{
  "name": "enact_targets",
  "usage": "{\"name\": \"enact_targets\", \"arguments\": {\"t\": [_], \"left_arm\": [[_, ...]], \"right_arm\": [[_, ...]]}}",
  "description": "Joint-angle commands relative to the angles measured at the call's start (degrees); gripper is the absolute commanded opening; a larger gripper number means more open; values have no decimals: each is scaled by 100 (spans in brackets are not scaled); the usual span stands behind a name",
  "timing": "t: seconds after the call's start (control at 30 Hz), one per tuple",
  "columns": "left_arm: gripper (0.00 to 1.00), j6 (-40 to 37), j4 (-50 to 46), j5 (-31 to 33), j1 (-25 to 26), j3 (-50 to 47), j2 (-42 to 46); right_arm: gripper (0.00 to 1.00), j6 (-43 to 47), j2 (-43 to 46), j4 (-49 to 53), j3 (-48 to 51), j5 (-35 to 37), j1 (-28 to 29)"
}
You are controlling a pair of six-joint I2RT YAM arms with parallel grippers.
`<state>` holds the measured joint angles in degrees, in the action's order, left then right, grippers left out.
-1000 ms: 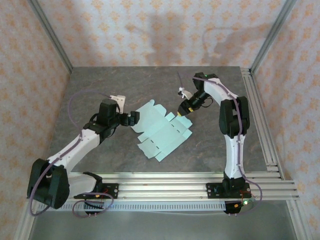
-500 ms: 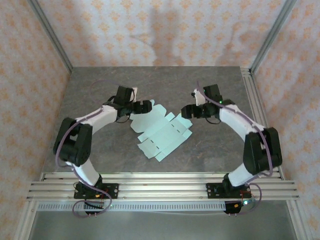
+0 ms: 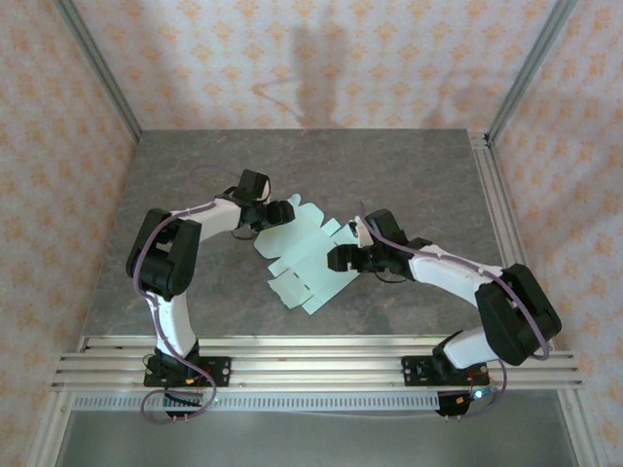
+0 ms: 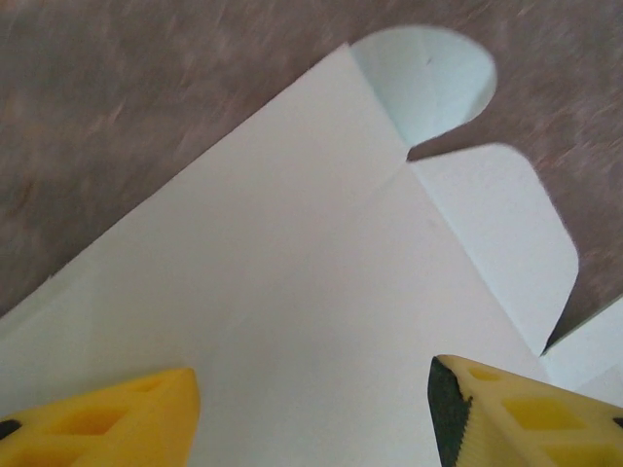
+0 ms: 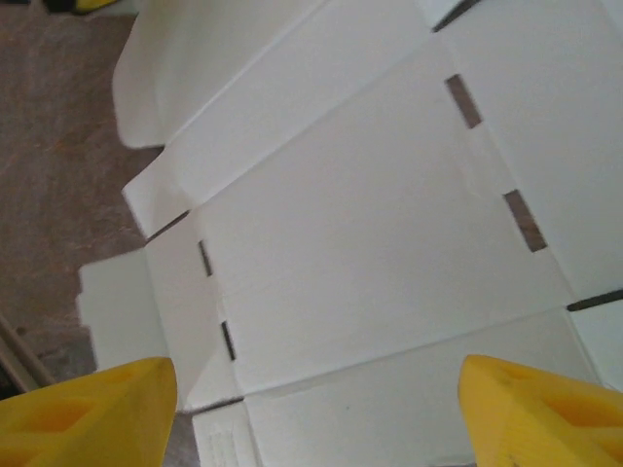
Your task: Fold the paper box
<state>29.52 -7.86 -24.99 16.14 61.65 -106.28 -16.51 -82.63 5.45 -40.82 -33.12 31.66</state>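
The paper box (image 3: 310, 257) is a flat die-cut sheet, not yet folded, lying slantwise at the middle of the counter (image 3: 419, 175) in the top view.

At the sheet's upper left corner the left hand (image 3: 282, 212) sits low over the card. In its wrist view the left hand (image 4: 311, 384) has its fingers spread, the pale card (image 4: 292, 292) beneath them and a rounded tab at the upper right of the frame. The likely trouble here is that the card is thin and loose on a smooth counter. A fingertip that pushes rather than lifts could slide the whole sheet, or buckle the corner panel away from its crease.

At the sheet's lower right edge the right hand (image 3: 341, 259) reaches in. Its own camera shows the right hand (image 5: 316, 375) spread wide above the slotted middle panels (image 5: 370, 243). If it presses down while the left side lifts, the card could tear at the slots or fold off the scored lines. If it does not hold the sheet, the sheet may spin.

A second ago the left hand was higher, at the sheet's left edge, with its arm stretched out from the lower left. It has since come down over the upper corner. The right hand was at the upper right edge and has moved inward at about the same height. The sheet looks unmoved.
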Motion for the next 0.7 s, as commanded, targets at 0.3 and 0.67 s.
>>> {"name": "enact_targets", "arguments": {"t": [0.3,0.67], "left_arm": [[68,811,147,671,475,-1724,1468],[82,1359,-89,1650,1488,-2256,2606]], "right_arm": [[76,591,-1763,227,-1498,1029,-671],[76,250,-2249,-128,-2279,980,-821]]}}
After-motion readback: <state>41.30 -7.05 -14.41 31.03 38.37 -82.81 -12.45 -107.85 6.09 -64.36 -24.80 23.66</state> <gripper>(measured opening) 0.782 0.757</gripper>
